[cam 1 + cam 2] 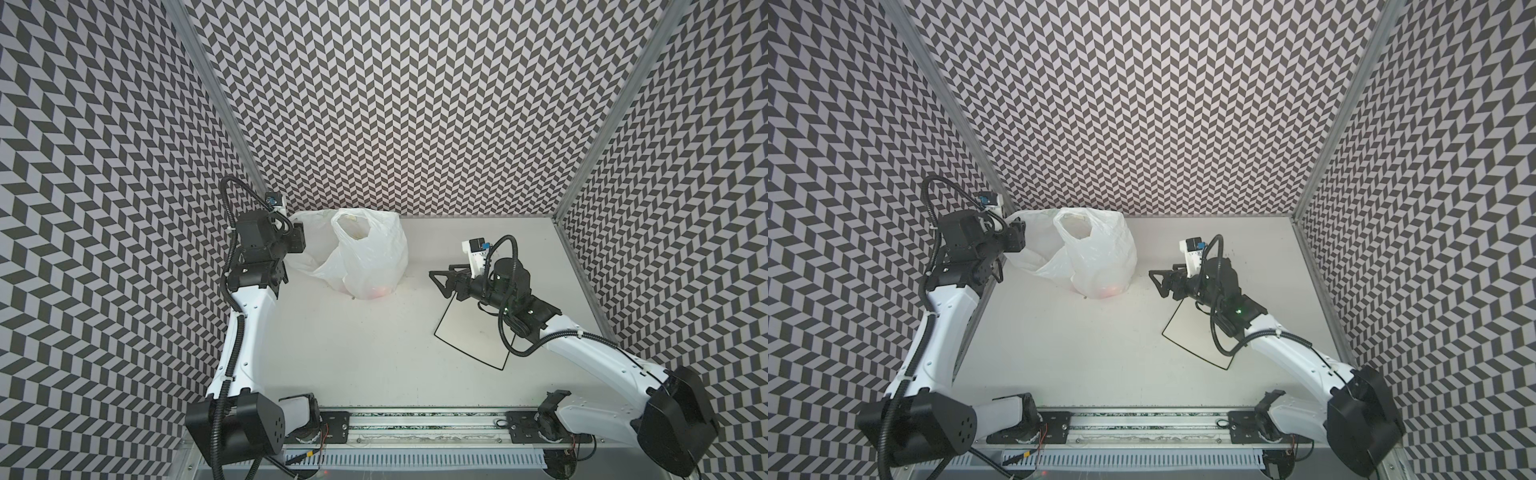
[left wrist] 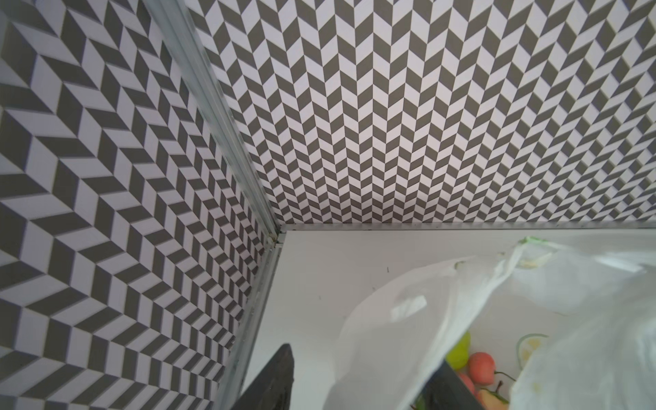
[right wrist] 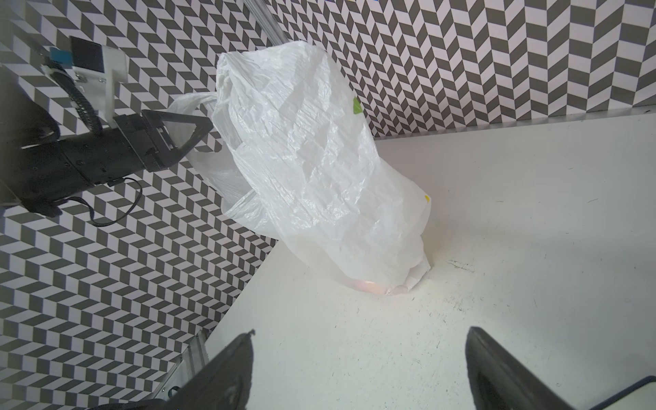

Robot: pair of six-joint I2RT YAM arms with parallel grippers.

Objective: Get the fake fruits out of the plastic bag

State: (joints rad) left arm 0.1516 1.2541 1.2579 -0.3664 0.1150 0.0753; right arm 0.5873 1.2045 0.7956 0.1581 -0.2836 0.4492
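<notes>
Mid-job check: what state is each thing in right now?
Thin translucent white plastic bag: standing, mouth open.
Fake fruits, red and yellow-green: inside the bag.
Left pincer: jaws apart, bag film between them.
Right pincer: open, empty.
Flat white black-bordered square sheet: lying flat.

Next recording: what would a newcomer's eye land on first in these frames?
The crinkly white plastic bag stands at the back of the table, left of centre, against dizzying black-and-white chevron walls. The left gripper straddles its rim with jaws apart, and the left wrist view shows fake fruits, red and yellow-green, inside. The right gripper hovers open, pointing at the bag, by a black-bordered sheet.
</notes>
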